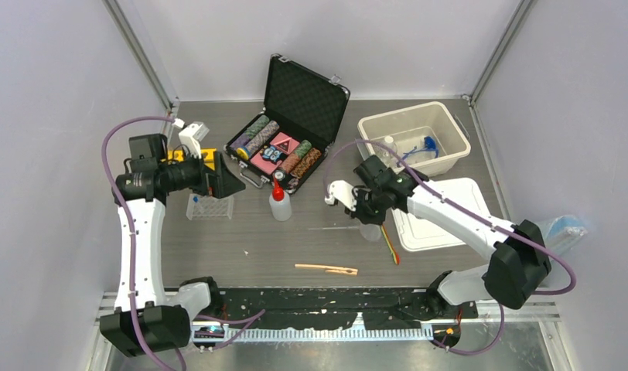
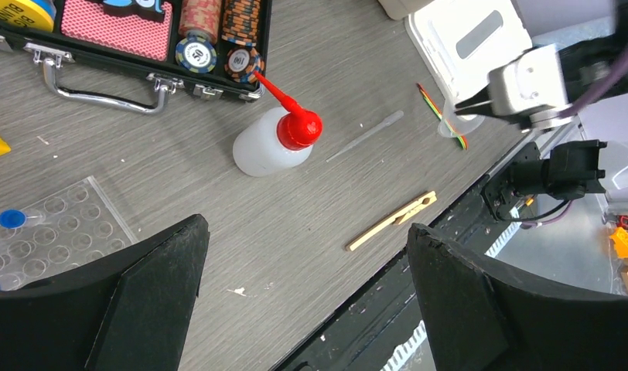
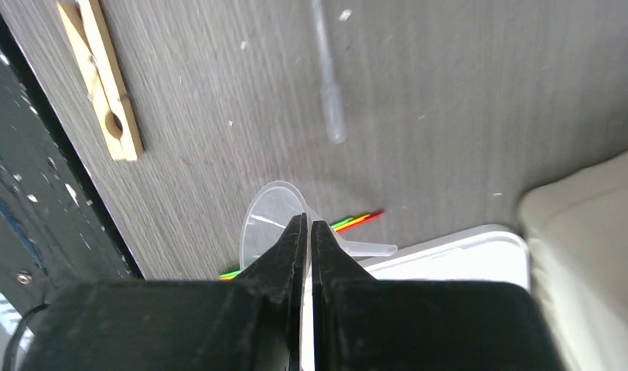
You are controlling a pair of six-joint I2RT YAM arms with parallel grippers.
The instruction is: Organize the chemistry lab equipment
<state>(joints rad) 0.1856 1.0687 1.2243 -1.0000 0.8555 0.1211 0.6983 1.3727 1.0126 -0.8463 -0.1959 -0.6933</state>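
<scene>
Grey wood-grain table [image 1: 295, 247] between pale walls, with lab gear spread around two arms.

At the back, an open black case of striped poker chips [image 1: 295, 124] stands left of a cream plastic bin [image 1: 410, 110], and a flat white lid [image 1: 419, 232] lies in front of the bin. The left gripper [image 2: 307, 294] hangs above the table's left side with its jaws spread wide and nothing between them. Just below it lies a clear plastic tube rack [image 1: 210, 207]. A white squeeze bottle with a red cap [image 1: 280, 202] stands just in front of the case. The right gripper [image 3: 308, 224] is pinched tight on the rim of a clear plastic funnel [image 3: 268, 216], which is beside the lid's left edge and over thin red, yellow and green strips [image 3: 357, 220]. A wooden spring clamp [image 1: 326, 269] lies near the front edge, and a clear pipette [image 2: 365, 135] lies between the bottle and the funnel.
</scene>
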